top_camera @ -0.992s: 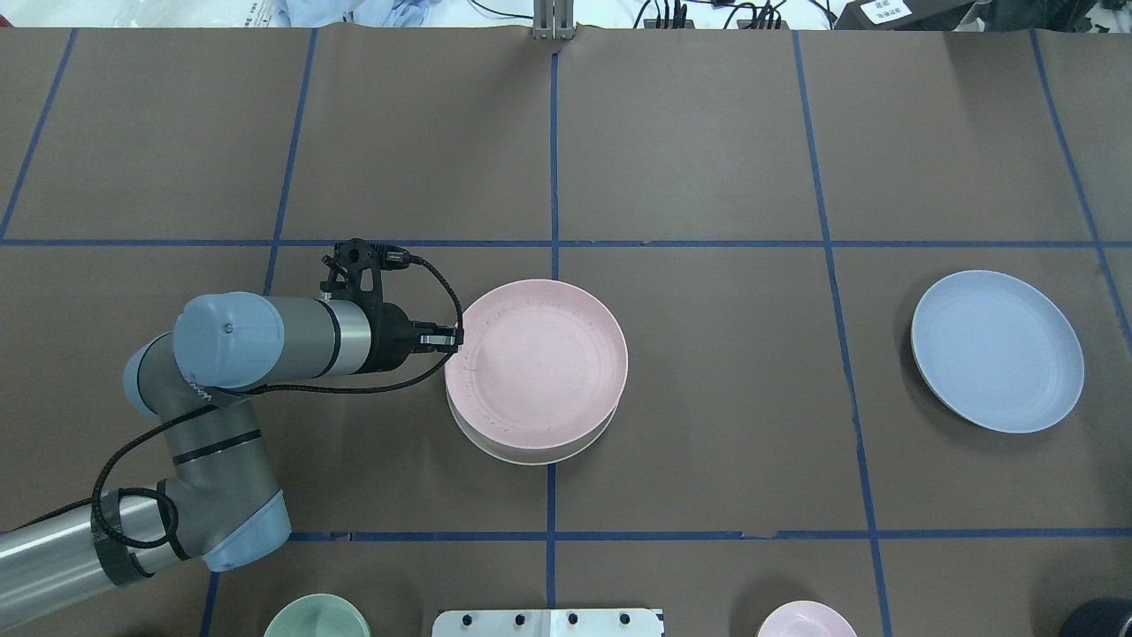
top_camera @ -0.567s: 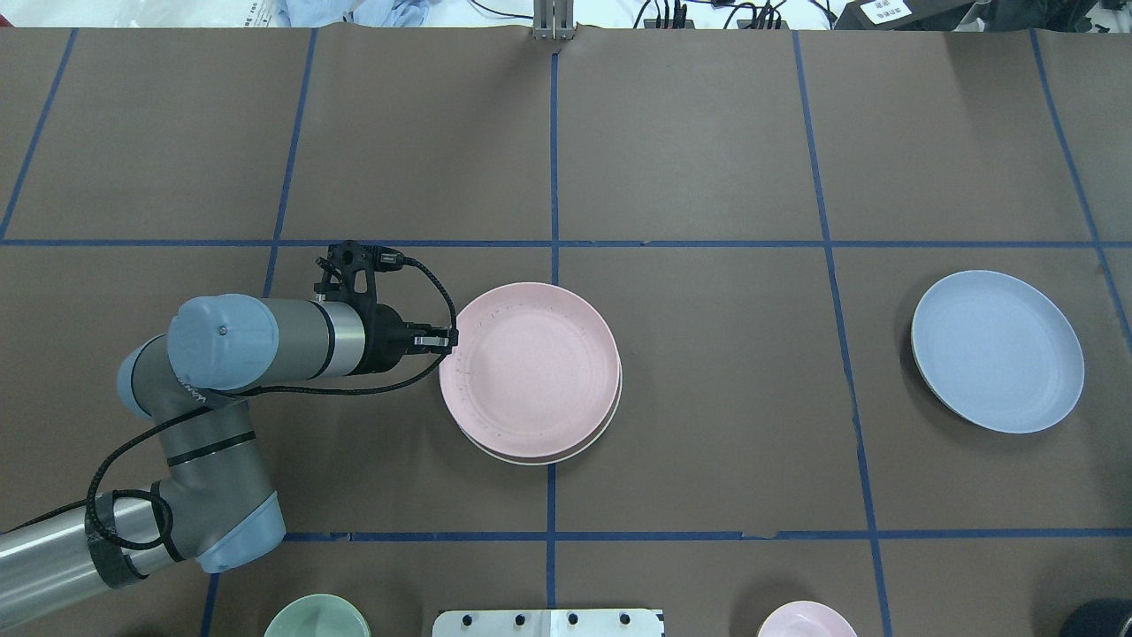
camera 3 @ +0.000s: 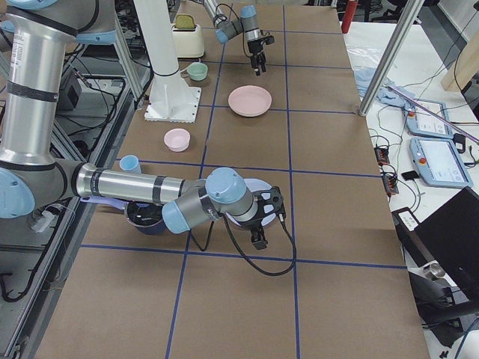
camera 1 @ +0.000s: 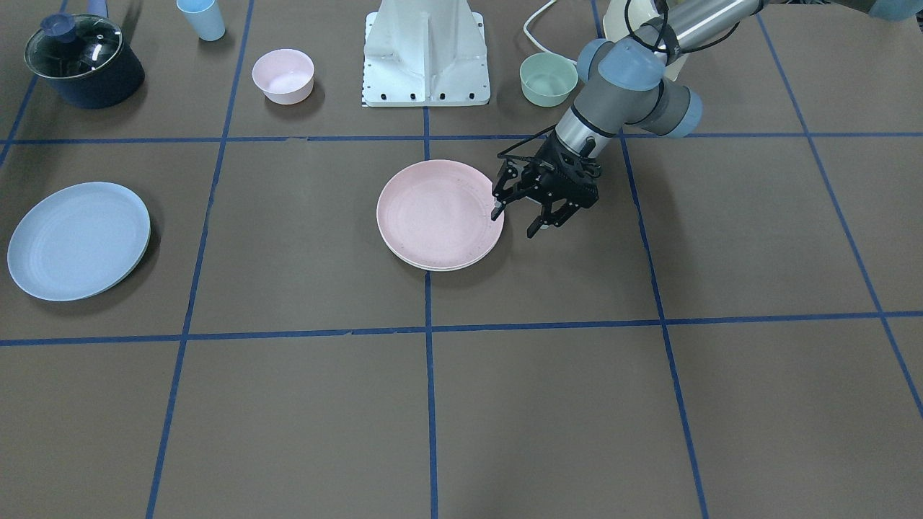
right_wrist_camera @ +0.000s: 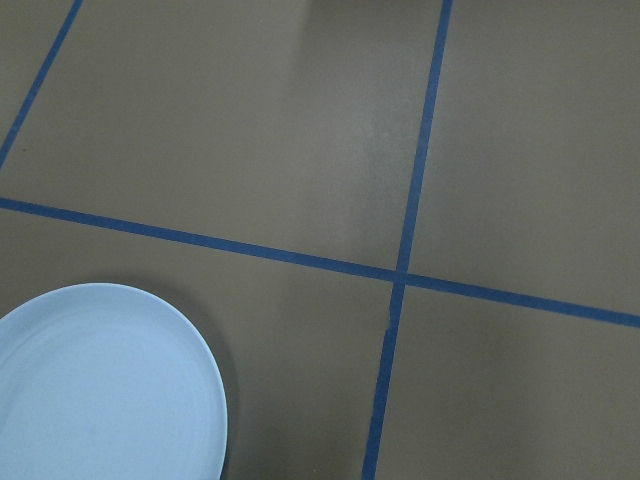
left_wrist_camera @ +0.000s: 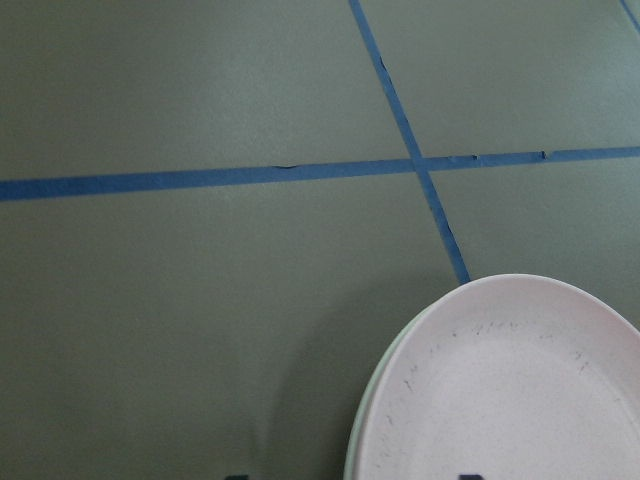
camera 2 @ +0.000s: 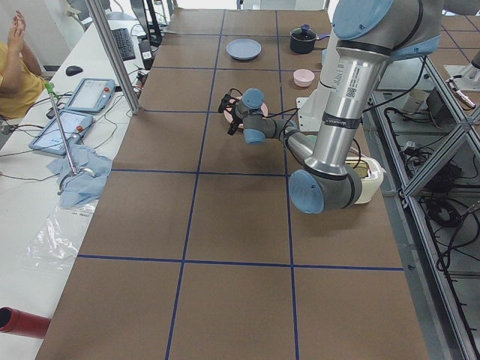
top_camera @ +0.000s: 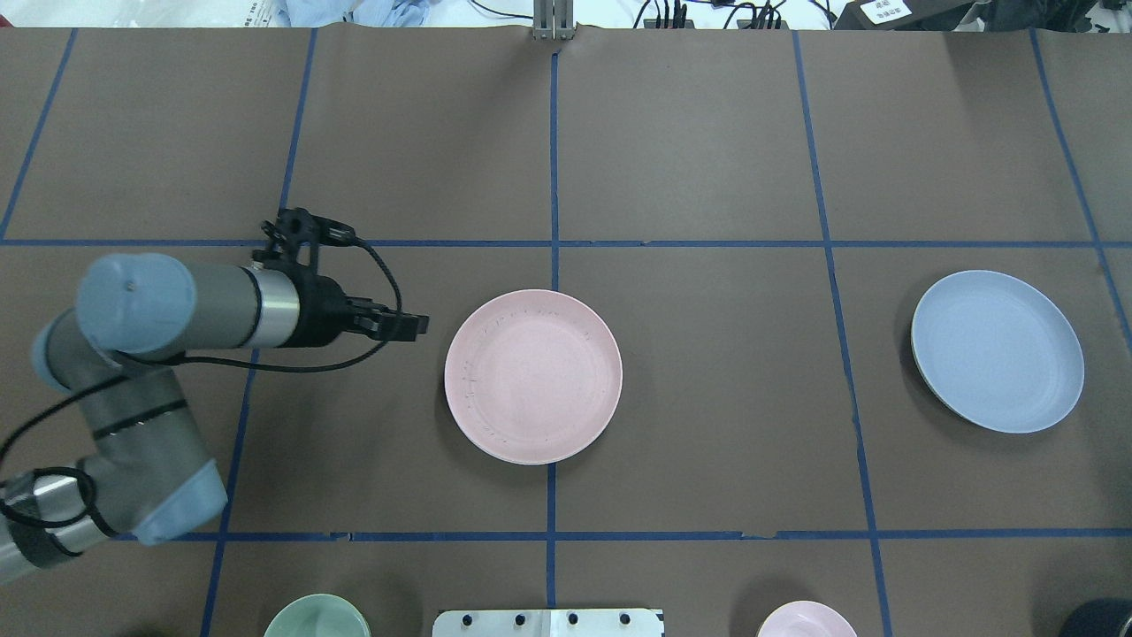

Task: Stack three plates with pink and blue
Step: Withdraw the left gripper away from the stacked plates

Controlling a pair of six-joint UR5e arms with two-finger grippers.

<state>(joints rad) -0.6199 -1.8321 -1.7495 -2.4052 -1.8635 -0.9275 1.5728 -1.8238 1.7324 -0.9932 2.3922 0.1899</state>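
Plates lie in two spots on the brown table [top_camera: 707, 133], which blue tape lines [top_camera: 554, 177] mark into squares. Near the table's middle in the overhead view, the pink plate [top_camera: 533, 376] rests nested on the cream-white plate [camera 1: 433, 269]. Only a thin crescent of the cream rim shows along the pink one's edge in the front-facing view. The light blue plate [top_camera: 998, 351] lies flat at the pink plate's 3 o'clock, well apart from it and not stacked with the other two.

The left gripper [top_camera: 416, 326] hangs at the pink plate's 9 o'clock in the overhead view, pointing toward the plate, just beside the rim with a small gap showing. The front-facing view shows its two fingers spread wide with nothing between them. Its wrist camera looks down on bare table, a tape crossing and the pink plate's rim in the lower right corner.

The right gripper [camera 3: 259, 238] appears only in the exterior right view, near the light blue plate, and whether its fingers are spread or pressed together cannot be told. Its wrist camera catches that plate in the lower left corner.

Along the overhead view's 6 o'clock edge stand a green bowl [top_camera: 317, 619], a white mount [top_camera: 548, 622] and a pink bowl [top_camera: 806, 621]. At the front-facing view's 10 o'clock corner sit a dark pot [camera 1: 83, 65] with a glass lid and a blue cup [camera 1: 201, 19].
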